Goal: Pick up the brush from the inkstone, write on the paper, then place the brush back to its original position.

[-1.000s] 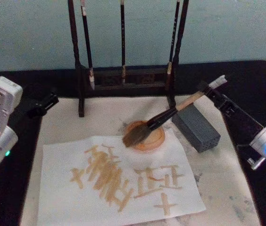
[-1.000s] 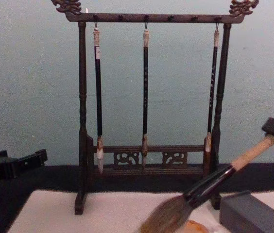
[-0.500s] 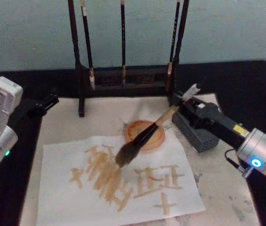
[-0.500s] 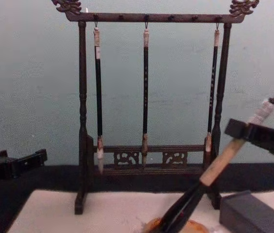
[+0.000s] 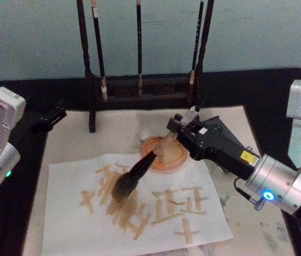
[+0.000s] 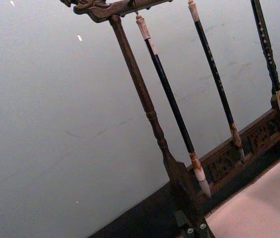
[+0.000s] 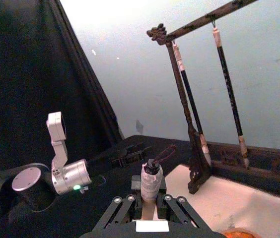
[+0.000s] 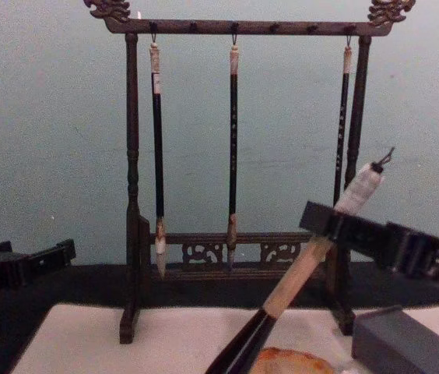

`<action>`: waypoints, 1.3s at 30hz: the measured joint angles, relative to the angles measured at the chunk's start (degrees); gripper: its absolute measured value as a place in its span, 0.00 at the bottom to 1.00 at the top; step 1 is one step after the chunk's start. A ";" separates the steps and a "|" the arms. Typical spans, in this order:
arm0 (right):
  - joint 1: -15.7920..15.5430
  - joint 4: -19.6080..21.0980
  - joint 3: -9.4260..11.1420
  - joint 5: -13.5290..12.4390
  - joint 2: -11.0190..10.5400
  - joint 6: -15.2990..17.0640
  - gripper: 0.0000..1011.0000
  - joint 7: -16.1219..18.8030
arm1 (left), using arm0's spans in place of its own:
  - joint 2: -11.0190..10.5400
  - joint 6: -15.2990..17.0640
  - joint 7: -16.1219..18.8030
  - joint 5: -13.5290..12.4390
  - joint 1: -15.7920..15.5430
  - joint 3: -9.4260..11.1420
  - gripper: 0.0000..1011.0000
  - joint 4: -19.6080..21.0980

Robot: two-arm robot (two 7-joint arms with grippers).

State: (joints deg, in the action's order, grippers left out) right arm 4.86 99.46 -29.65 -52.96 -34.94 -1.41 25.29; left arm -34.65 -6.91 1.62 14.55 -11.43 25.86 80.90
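Note:
My right gripper (image 5: 178, 134) is shut on the tan handle of the brush (image 5: 140, 166), which slants down to the left. Its bushy head rests on the paper (image 5: 193, 224), over brown strokes left of centre. The round orange inkstone (image 5: 173, 158) lies just behind the paper, under the handle. In the chest view the brush (image 8: 293, 278) rises steeply to my right gripper (image 8: 335, 224). In the right wrist view the fingers (image 7: 130, 204) clamp the brush's handle end (image 7: 151, 181). My left gripper (image 5: 50, 117) is parked at the mat's far left corner.
A dark wooden rack (image 5: 140, 88) with three thin hanging brushes stands behind the inkstone. A grey block (image 8: 406, 343) sits to the right, beneath my right arm. A pale felt mat (image 5: 76, 133) lies under the paper. The tabletop around it is black.
My right gripper has swung left and towards me, tipping the brush steeper. The bristle head left the inkstone and moved down onto the written strokes on the paper. The left arm stayed still.

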 joint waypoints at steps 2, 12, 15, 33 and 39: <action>0.05 -0.43 -0.14 0.46 0.45 0.00 0.16 0.03 | 0.00 0.00 0.00 0.00 0.00 0.00 0.99 0.00; 0.45 -4.13 -0.57 3.20 3.13 -0.01 0.16 -0.48 | 0.00 0.00 0.00 0.00 0.00 0.00 0.99 0.00; 0.28 -4.55 -0.24 3.96 3.43 0.03 0.16 -0.99 | 0.00 0.00 0.00 0.00 0.00 0.00 0.99 0.00; -4.22 -4.46 5.96 3.05 2.86 -0.19 0.16 -2.33 | 0.00 0.00 0.00 0.00 0.00 0.00 0.99 0.00; -6.72 -2.71 8.68 1.98 1.88 -0.40 0.16 -2.22 | 0.00 0.00 0.00 0.00 0.00 0.00 0.99 0.00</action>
State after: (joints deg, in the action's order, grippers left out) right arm -1.86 96.75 -20.97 -50.97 -33.06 -1.81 23.08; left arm -34.64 -6.91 1.62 14.54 -11.43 25.86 80.90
